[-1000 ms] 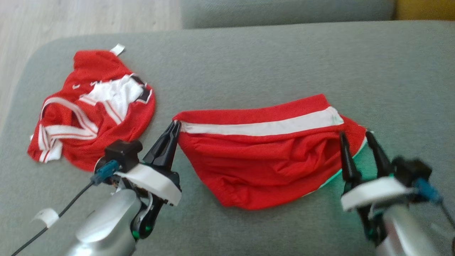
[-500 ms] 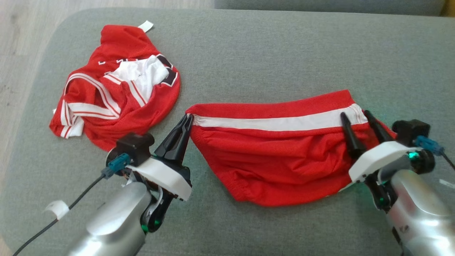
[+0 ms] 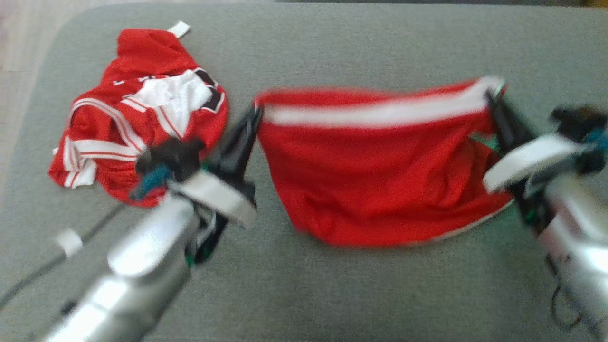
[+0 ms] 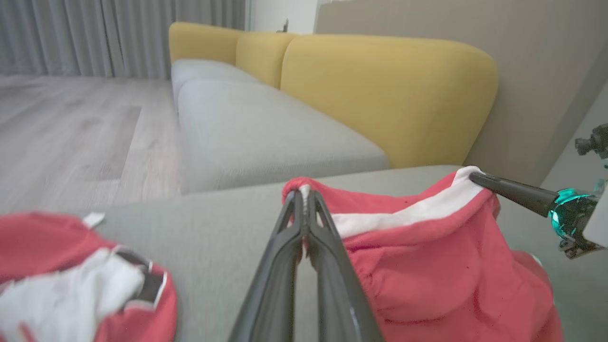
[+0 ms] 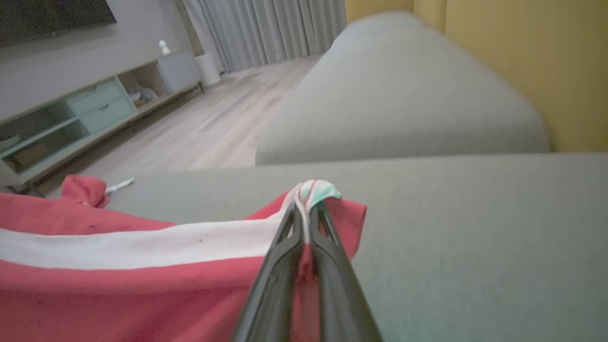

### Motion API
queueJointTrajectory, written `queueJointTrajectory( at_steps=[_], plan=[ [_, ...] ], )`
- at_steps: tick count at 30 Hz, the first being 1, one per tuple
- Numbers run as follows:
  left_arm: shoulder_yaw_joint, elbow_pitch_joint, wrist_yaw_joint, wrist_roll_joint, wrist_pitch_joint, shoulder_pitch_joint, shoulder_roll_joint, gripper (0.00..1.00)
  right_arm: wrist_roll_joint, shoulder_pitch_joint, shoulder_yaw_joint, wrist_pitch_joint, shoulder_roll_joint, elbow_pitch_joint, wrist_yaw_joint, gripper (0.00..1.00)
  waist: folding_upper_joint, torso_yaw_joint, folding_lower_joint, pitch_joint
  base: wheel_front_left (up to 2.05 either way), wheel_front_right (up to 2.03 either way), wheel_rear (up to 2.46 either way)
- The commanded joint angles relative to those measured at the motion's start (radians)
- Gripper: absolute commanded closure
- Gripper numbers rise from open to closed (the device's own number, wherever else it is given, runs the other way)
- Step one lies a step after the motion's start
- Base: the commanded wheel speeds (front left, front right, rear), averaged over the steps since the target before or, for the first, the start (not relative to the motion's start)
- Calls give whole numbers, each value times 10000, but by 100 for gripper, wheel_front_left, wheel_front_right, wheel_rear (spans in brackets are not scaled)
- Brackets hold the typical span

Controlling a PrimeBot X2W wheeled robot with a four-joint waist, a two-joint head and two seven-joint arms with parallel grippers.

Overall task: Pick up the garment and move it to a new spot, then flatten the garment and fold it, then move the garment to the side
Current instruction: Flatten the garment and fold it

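The garment [image 3: 380,161] is a pair of red shorts with a white stripe, stretched across the grey cushion [image 3: 361,42] and held at both upper corners. My left gripper [image 3: 256,114] is shut on the garment's left corner [image 4: 301,190]. My right gripper [image 3: 491,95] is shut on the right corner, pinching a bunched white and teal edge [image 5: 311,192]. The lower part of the garment hangs down and rests on the cushion. In the left wrist view the right gripper [image 4: 475,176] holds the far corner.
A second red and white jersey [image 3: 137,109] lies crumpled at the cushion's left end. Beyond the cushion stand another grey seat [image 4: 266,128] and yellow backrests [image 4: 389,90]. Wooden floor [image 4: 61,128] lies to the left. A low TV cabinet [image 5: 80,118] stands across the room.
My right gripper has closed on the garment's right corner. Both corners have moved away from me. The head camera has shifted too.
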Motion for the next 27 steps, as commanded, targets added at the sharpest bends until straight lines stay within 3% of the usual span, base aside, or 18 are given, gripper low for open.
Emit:
queueJointTrajectory(
  at_steps=[1,5,9,13,17,21,27],
  plan=[
    [486,-373,-47,186,-132,-1030,246,100,-108,-518,-154,-131,-326,-393,-7,100,0,-241,0,197,0,0,0],
    [732,-423,-226,1029,-155,-2949,105,100,-727,-1850,-1036,-134,-1020,-1024,-7,100,0,-771,0,692,0,0,0],
    [1631,-805,-313,2156,-163,-4926,-448,100,-1556,-3349,-2258,-135,-1582,-1767,-7,100,0,-1273,0,1237,0,0,0],
    [2581,-1334,-489,3138,-165,-5672,-925,100,-2245,-4099,-3039,-136,-1767,-2597,-7,100,0,-1668,0,1531,0,0,0],
    [2921,-1362,-720,3514,-166,-4676,-1044,100,-2627,-3407,-3232,-136,-1670,-2809,-7,100,0,-1900,0,1469,0,0,0],
    [2515,-1245,-861,3744,-167,-2825,-962,100,-2699,-1597,-3361,-134,-1352,-2498,-7,100,0,-1934,0,1428,0,0,0],
    [2261,-1202,-896,4090,-167,459,-865,100,-3049,1380,-3796,-12,-220,-2311,-7,100,0,-1854,0,1449,0,0,0]
  ],
)
